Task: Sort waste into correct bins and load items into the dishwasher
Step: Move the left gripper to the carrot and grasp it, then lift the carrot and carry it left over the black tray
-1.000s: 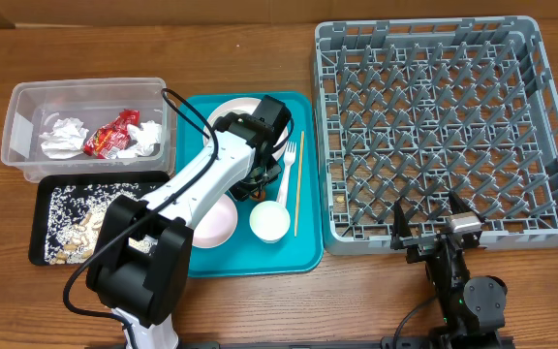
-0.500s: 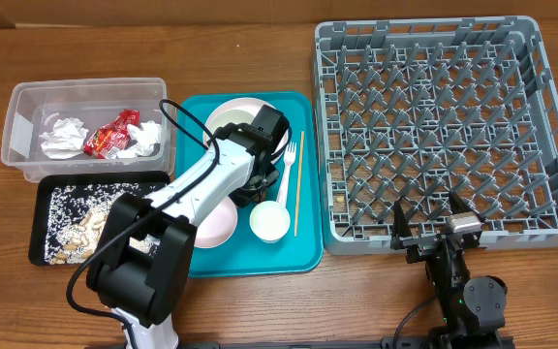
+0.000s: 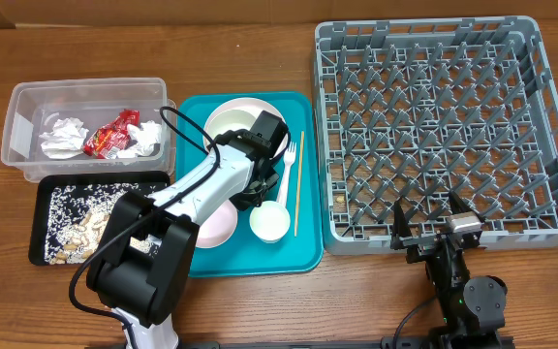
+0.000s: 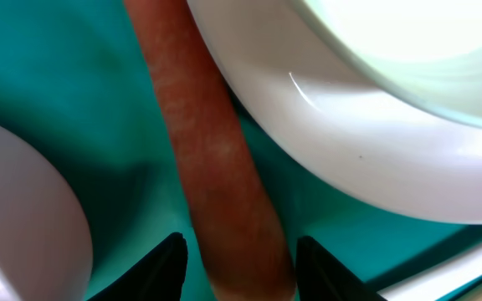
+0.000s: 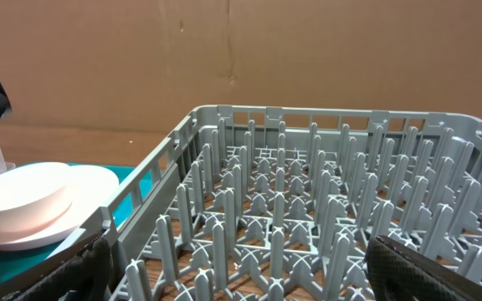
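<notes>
Left tool (image 4: 239,267): low over the teal tray (image 3: 303,247), jaws part-spread and straddling a reddish-brown stick-shaped piece (image 4: 212,150), probably a food scrap. Fingertips sit just beside it on either side; cannot tell whether they actually pinch it.
Right tool (image 3: 424,231): jaws spread wide, nothing between them, parked at the near edge of the dish rack (image 3: 323,145).

Rack: on the right of the counter, no dish in it yet.
Teal tray: centre, carrying all the dishes.
Clear tub (image 3: 17,126): far left, holds napkins (image 3: 61,138) and the red wrapper (image 3: 109,134).
Black tray (image 3: 39,223): just in front of the tub, holds pale scraps (image 3: 76,218).
Plate (image 3: 226,118): back of the teal tray, partly under the arm.
Pinkish bowl (image 3: 216,223): front left of the tray.
White cup (image 3: 269,221): just right of that bowl.
Fork (image 3: 287,165) and chopstick (image 3: 298,184): lying side by side along the tray's right edge.

Judged step: sorting nearly done, this last scrap is being taken; loading not begun.

Risks:
- Round piece may roll or squirt out if the jaws close off-centre.
- A white rim (image 4: 375,125) crowds the right fingertip; a sideways nudge could shove that dish, and with it perhaps the fork.
- A weak hold could drop the piece on the way to the black tray.
</notes>
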